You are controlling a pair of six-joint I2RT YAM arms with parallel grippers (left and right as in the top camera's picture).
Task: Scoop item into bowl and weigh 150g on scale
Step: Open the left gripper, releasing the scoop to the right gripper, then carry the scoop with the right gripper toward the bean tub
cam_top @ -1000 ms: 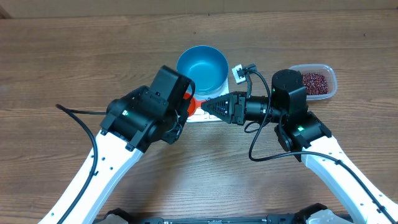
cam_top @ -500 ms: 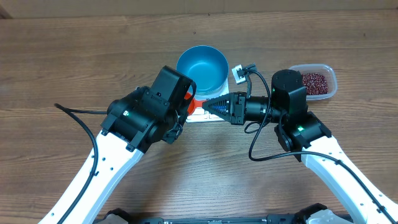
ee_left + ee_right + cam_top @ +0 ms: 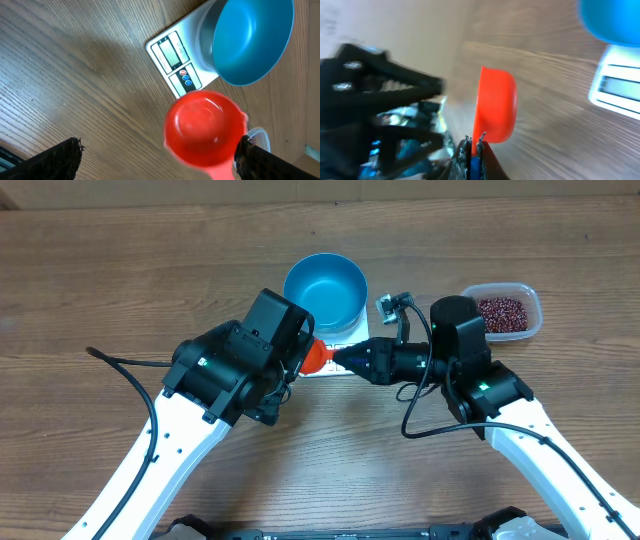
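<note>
Right wrist: red scoop (image 3: 495,105), prob. in grip of R gripper (image 3: 474,142).

Worktop (image 3: 100,270): brown wood-grain laminate, grain running parallel to the pale strip (image 3: 200,190) that borders it in the overhead view. Surface matt, no glare noted. Pale strip: lighter tan and plain; whether it is floor or wall cannot be told. Lighting: even and diffuse, from above. A soft, blurred shadow (image 3: 95,50) lies on the worktop in the left wrist view. No walls or windows in view.
</note>
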